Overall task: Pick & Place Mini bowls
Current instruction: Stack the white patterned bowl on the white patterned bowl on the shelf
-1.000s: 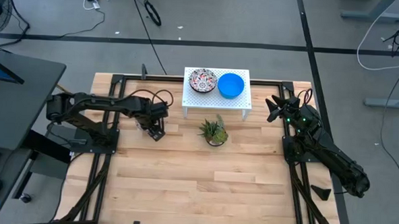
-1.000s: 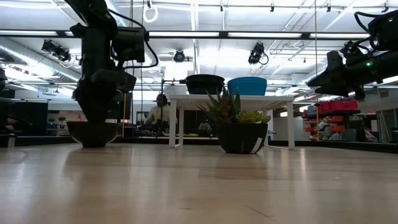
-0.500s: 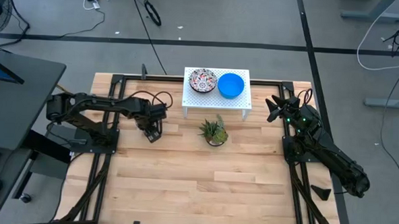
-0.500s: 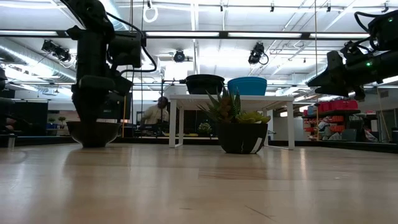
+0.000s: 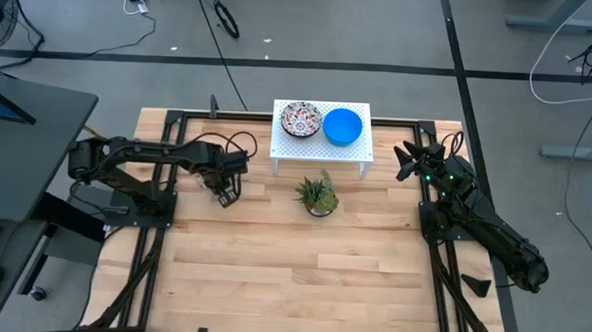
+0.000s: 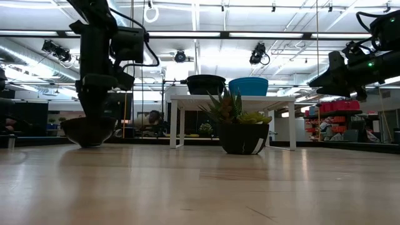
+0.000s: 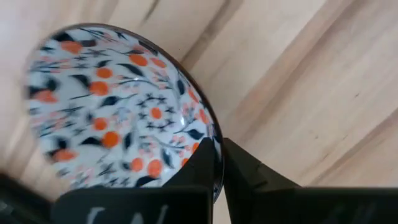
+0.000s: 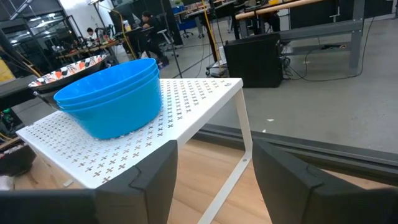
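Since the earlier frame left gripper has closed, pinching the floral bowl's rim on the table left of the white shelf, likely for lifting; right gripper waits open

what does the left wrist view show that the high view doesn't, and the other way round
Only the left wrist view shows the floral bowl on the table with the left gripper shut on its rim, one finger inside and one outside; from above the arm hides that bowl.

Only the high view shows the white perforated shelf carrying another floral bowl and the stacked blue bowls, the potted plant, and the right gripper waiting open at the table's right edge.

Both show the wooden table.
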### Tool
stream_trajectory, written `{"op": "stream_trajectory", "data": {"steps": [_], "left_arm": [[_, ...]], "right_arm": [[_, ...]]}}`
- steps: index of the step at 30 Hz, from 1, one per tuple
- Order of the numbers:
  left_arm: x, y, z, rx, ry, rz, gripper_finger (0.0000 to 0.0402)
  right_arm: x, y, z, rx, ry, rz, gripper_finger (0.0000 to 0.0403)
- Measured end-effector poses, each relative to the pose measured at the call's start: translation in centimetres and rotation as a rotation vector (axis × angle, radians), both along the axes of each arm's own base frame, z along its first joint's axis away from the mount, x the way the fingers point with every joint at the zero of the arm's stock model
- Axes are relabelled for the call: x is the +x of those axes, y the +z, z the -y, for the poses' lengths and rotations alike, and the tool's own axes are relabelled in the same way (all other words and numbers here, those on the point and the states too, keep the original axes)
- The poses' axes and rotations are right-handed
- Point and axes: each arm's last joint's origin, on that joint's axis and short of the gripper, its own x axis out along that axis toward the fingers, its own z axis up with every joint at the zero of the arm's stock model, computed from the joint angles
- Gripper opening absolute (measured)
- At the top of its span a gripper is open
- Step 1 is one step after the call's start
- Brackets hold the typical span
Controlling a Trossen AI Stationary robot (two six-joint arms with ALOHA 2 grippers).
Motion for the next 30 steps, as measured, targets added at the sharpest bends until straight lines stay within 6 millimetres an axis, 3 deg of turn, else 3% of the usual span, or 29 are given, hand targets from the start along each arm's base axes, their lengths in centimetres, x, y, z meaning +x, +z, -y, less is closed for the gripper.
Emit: {"op": "stream_trajectory", "data": {"steps": [18,30], "left_arm": [[1.0,9.8,-0.1,-0.110,-0.101,-0.012,0.0010],[-0.1,14.3,-0.1,-0.035,-0.153,-0.078,0.0010]], "right_arm": [[0.0,0.0,0.0,0.000,0.000,0.000,0.0210],[0.0,0.0,0.0,0.000,0.000,0.000,0.0210]]}}
